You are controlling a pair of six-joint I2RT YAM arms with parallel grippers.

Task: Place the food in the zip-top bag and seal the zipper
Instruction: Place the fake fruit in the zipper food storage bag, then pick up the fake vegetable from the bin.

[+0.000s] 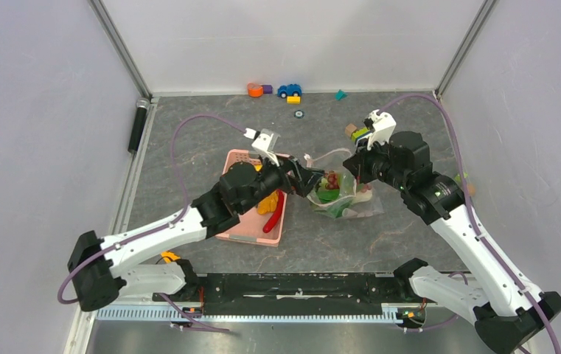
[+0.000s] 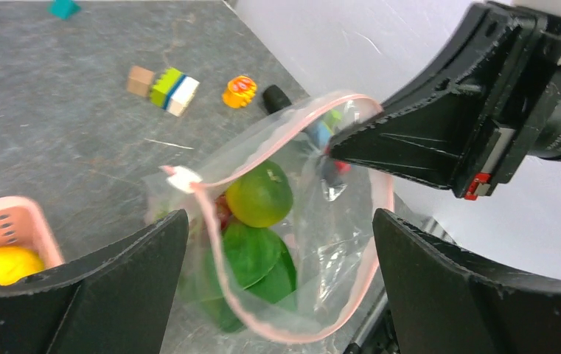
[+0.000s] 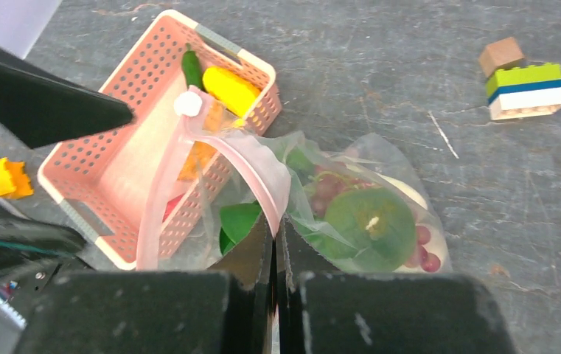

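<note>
right fingers [image 3: 251, 258] clamp the zip-top bag [image 2: 314, 251] at its pink rim; left fingers [image 2: 115, 280] stand wide apart, flanking the bag's open mouth.

The zip-top bag [image 1: 345, 193] is held up by its rim in my right jaws, food [image 1: 329, 193] inside it. The basket [image 1: 251, 236] sits just left of it, with more food in it. Behind the bag lie blocks [image 1: 357, 133]; a toy car [image 1: 289, 90] stands at the far edge.
</note>
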